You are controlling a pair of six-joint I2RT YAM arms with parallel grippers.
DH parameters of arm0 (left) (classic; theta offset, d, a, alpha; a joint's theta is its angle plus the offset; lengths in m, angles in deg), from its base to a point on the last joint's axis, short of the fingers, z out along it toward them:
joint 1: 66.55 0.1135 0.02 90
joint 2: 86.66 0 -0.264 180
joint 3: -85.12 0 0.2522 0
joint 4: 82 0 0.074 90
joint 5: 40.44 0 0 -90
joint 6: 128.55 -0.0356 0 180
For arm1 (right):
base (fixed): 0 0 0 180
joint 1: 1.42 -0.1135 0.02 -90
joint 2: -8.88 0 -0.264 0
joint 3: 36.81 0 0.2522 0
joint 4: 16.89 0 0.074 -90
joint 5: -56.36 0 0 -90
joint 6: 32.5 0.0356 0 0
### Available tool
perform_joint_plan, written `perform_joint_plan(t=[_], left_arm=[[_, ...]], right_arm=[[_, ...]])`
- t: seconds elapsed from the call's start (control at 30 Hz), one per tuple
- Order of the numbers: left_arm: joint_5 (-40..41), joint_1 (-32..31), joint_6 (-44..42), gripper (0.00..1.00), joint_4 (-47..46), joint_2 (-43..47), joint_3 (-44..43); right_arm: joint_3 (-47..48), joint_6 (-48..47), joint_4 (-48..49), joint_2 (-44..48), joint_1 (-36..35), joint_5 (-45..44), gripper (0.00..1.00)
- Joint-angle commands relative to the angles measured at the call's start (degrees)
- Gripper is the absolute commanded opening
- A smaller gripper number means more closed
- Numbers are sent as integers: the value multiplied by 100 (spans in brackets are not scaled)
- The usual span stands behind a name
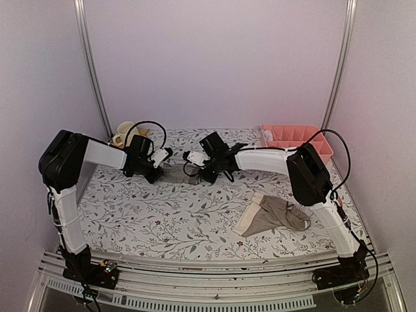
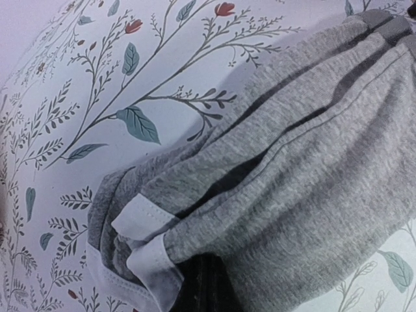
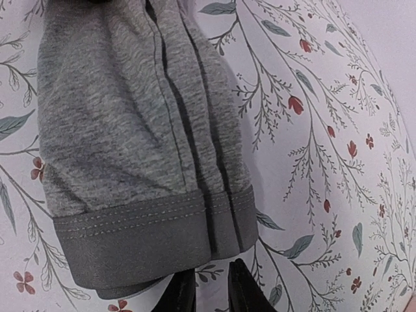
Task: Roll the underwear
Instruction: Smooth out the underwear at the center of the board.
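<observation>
On the counter (image 1: 162, 208), nearer than the pink tray (image 1: 296, 140), the taupe underwear (image 1: 273, 216) lies apart from both jaws, long axis left to right, cream waistband leftward. Farther back, left of that tray, the grey underwear (image 3: 130, 130) lies as a folded strip running left to right between the jaws. The left jaws pinch its white-edged end; the right jaws stand slightly spread just before its grey hem, not gripping.
</observation>
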Motion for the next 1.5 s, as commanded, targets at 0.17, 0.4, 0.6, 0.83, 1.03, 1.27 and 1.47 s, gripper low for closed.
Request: perform_joint_plan(t=[0.17,0.4,0.6,0.83,1.03,1.27,1.47], left_arm=[[-27,60,65,0,324,-71,-137],[-27,59,65,1,337,-64,-135],[-34,58,66,1,327,-94,-149],[-42,57,67,2,337,-138,-167],[-22,58,49,2,337,-155,-158],[39,69,-7,3,346,-198,-159],[20,69,-14,8,423,-177,-206]], right_arm=[[-192,-58,279,834,-482,-425,24],[-53,93,364,492,-550,-1321,24],[-211,76,396,598,-525,-593,22],[-288,-173,368,425,-648,37,20],[-30,-148,245,22,-512,-206,21],[205,192,-41,-256,-97,-122,20],[201,171,-148,-306,-11,-131,20]])
